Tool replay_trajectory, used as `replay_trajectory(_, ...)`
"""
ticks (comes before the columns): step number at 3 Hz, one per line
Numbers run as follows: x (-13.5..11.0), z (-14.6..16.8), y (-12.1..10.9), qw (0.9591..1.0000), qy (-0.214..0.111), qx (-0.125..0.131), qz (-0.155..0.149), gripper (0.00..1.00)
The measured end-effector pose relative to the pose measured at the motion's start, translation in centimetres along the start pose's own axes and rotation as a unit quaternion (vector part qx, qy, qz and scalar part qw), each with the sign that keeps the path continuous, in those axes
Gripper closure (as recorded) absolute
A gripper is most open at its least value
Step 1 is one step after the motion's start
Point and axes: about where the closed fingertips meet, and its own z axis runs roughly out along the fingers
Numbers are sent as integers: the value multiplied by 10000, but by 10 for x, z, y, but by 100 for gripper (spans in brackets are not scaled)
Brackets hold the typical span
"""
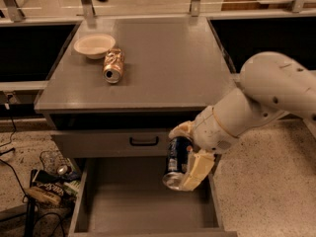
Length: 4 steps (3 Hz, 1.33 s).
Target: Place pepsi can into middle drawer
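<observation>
The pepsi can (175,163), blue with a silver end, is held upright and slightly tilted in my gripper (185,159), which is shut on it. The can hangs above the right side of the open middle drawer (123,201), a wide grey tray pulled out below the cabinet. The can is in the air, not touching the drawer floor. My white arm reaches in from the right.
A closed grey drawer front with a black handle (143,141) sits above the open tray. On the cabinet top lie a dented gold-orange can (113,66) and a white bowl (94,45). Cables and clutter (47,181) lie on the floor at the left.
</observation>
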Motion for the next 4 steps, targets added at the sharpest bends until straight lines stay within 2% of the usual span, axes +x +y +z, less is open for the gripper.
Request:
replay_trajectory(1, 12, 48, -15, 9986, -366, -296, 243, 100)
replay_trajectory(2, 13, 50, -15, 9985, -374, -310, 252, 100)
replay_trajectory(3, 16, 54, -15, 9991, -3, -115, 400, 100)
replay_trajectory(4, 26, 60, -11, 9944, 813, 242, 635, 100)
